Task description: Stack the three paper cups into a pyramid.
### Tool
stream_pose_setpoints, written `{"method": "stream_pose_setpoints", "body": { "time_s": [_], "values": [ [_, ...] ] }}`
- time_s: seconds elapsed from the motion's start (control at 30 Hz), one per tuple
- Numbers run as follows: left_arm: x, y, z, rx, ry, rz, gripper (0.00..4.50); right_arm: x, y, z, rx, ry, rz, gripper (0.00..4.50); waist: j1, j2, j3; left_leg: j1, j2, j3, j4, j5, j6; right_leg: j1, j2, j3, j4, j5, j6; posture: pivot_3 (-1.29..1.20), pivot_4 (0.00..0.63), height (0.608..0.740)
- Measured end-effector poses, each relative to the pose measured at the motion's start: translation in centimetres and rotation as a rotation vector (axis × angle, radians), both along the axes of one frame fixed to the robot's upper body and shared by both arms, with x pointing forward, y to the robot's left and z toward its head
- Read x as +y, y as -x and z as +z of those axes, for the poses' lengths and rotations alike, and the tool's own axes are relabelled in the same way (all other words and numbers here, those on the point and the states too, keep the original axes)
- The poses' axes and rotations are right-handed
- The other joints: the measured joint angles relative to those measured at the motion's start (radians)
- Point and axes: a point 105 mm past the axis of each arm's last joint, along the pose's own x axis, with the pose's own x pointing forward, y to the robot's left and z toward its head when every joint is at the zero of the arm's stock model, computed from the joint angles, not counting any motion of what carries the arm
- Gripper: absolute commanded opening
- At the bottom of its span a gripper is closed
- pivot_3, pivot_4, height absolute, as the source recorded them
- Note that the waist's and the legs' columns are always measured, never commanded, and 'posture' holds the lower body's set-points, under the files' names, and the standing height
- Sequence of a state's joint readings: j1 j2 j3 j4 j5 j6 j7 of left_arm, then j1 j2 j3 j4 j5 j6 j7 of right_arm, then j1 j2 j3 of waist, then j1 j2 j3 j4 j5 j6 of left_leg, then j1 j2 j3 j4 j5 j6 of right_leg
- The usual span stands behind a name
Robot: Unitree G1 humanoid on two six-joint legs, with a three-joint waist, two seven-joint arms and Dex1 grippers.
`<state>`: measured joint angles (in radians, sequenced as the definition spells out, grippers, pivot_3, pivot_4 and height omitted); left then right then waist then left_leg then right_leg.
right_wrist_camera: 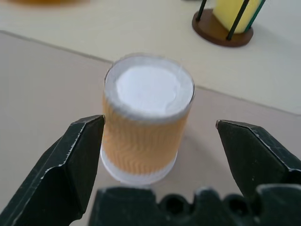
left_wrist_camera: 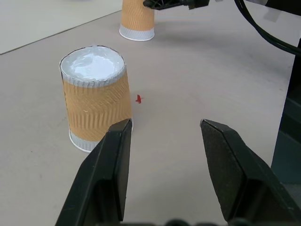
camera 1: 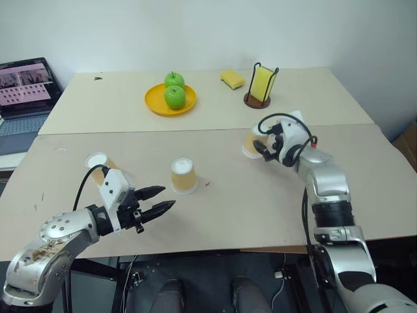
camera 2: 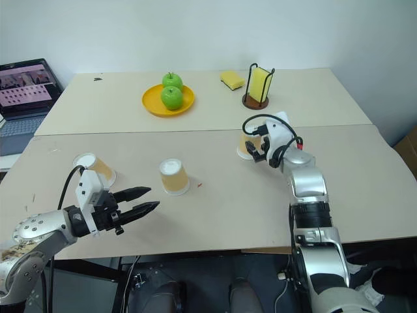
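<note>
The right claw [camera 1: 262,147] is spread wide around the far cup [right_wrist_camera: 146,117], not yet gripped, lined up for a pickup. The left claw [camera 1: 158,200] is seen apart in its wrist view, empty, with the middle cup [camera 1: 183,176] at eleven o'clock and the far cup at twelve on the surface [camera 1: 228,208].

Beige table [camera 1: 273,215]; three paper cups [camera 1: 184,176] upside down, yellow plate [camera 1: 156,104], sponge [camera 1: 232,79], holder [camera 1: 260,86]

On the far worktop [camera 1: 117,104] you see a yellow plate [camera 1: 156,104] holding two green apples [camera 1: 174,96], a yellow sponge [camera 1: 232,79], and a wire holder [camera 1: 262,85] gripping another sponge. A laptop [camera 1: 23,98] sits far left.
</note>
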<state>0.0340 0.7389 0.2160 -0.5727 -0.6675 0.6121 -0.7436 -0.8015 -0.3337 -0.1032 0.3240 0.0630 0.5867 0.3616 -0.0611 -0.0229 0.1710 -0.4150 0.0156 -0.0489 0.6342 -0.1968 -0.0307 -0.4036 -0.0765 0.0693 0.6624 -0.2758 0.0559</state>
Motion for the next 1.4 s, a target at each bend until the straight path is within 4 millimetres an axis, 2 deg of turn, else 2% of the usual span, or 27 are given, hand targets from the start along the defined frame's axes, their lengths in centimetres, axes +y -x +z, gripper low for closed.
{"method": "stream_pose_setpoints", "body": {
  "time_s": [0.2, 0.4, 0.57, 0.7, 0.83, 0.9, 0.97, 1.13, 1.23, 1.33, 1.4],
  "values": [
    [0.1, -0.1, 0.0, -0.002, -0.001, 0.009, 2.48, 0.6, -1.3, 0.5, -0.005, -0.089, 0.013, 4.41, -0.002, 0.000, 0.000, 0.000, 0.000, 0.000, 0.000, 0.000, 0.000, 0.000, 0.000, 0.000, 0.000, 0.000, 0.000, 0.00, 0.150, 0.732],
    [0.1, -0.1, 0.0, -0.004, -0.001, 0.017, 2.48, 1.3, -2.4, 0.0, 0.013, -0.156, 0.024, 4.41, -0.006, 0.000, 0.000, 0.000, 0.000, 0.000, 0.000, 0.000, 0.000, 0.000, 0.000, 0.000, 0.000, 0.000, 0.000, 0.00, 0.150, 0.732],
    [0.2, -0.2, 0.0, -0.005, -0.001, 0.025, 2.48, 1.7, -3.1, 0.7, -0.005, -0.178, 0.030, 4.41, -0.007, 0.000, 0.000, 0.000, 0.000, 0.000, 0.000, 0.000, 0.000, 0.000, 0.000, 0.000, 0.000, 0.000, 0.000, 0.00, 0.150, 0.732],
    [0.2, -0.2, -0.1, -0.002, -0.002, 0.028, 2.48, 1.5, -3.3, 0.0, 0.009, -0.183, 0.017, 4.41, -0.007, 0.000, 0.000, 0.000, 0.000, 0.000, 0.000, 0.000, 0.000, 0.000, 0.000, 0.000, 0.000, 0.000, 0.000, 0.00, 0.150, 0.732],
    [0.3, -0.2, -0.1, 0.000, -0.002, 0.030, 2.48, 1.5, -3.4, -0.1, 0.009, -0.185, 0.022, 3.40, -0.007, 0.000, 0.000, 0.000, 0.000, 0.000, 0.000, 0.000, 0.000, 0.000, 0.000, 0.000, 0.000, 0.000, 0.000, 0.00, 0.150, 0.732],
    [0.3, -0.2, -0.1, -0.001, -0.002, 0.031, 2.48, 1.6, -3.4, 0.0, 0.006, -0.185, 0.025, 2.73, -0.007, 0.000, 0.000, 0.000, 0.000, 0.000, 0.000, 0.000, 0.000, 0.000, 0.000, 0.000, 0.000, 0.000, 0.000, 0.00, 0.150, 0.732],
    [0.3, -0.2, -0.1, -0.001, -0.001, 0.031, 2.48, 1.6, -3.3, 0.0, 0.005, -0.185, 0.028, 2.58, -0.008, 0.000, 0.000, 0.000, 0.000, 0.000, 0.000, 0.000, 0.000, 0.000, 0.000, 0.000, 0.000, 0.000, 0.000, 0.00, 0.150, 0.732],
    [0.3, -0.2, -0.1, -0.002, -0.001, 0.030, 2.48, 1.8, -3.3, 0.1, 0.002, -0.183, 0.048, 2.58, -0.008, 0.000, 0.000, 0.000, 0.000, 0.000, 0.000, 0.000, 0.000, 0.000, 0.000, 0.000, 0.000, 0.000, 0.000, 0.00, 0.150, 0.732],
    [0.3, -0.2, -0.1, -0.001, -0.002, 0.030, 2.48, 3.9, -2.2, 2.6, -0.077, -0.171, 0.233, 2.58, -0.009, 0.001, 0.001, 0.000, 0.001, 0.000, -0.001, 0.000, 0.000, -0.001, 0.001, 0.000, 0.001, 0.000, 0.000, 0.00, 0.150, 0.732],
    [0.2, -0.2, 0.0, -0.004, -0.002, 0.028, 2.48, 6.8, 0.9, 6.1, -0.169, -0.140, 0.536, 2.58, -0.008, 0.001, 0.001, 0.000, 0.001, -0.001, -0.001, 0.000, 0.000, 0.000, 0.000, -0.001, 0.000, 0.000, 0.000, 0.00, 0.150, 0.732],
    [0.2, -0.3, 0.0, -0.007, -0.002, 0.026, 2.48, 8.0, 3.1, 7.0, -0.173, -0.104, 0.716, 2.58, -0.005, 0.001, 0.001, 0.000, 0.000, -0.001, 0.000, 0.000, 0.000, 0.000, 0.000, -0.001, 0.000, 0.000, 0.000, 0.00, 0.150, 0.732]
  ]
}}
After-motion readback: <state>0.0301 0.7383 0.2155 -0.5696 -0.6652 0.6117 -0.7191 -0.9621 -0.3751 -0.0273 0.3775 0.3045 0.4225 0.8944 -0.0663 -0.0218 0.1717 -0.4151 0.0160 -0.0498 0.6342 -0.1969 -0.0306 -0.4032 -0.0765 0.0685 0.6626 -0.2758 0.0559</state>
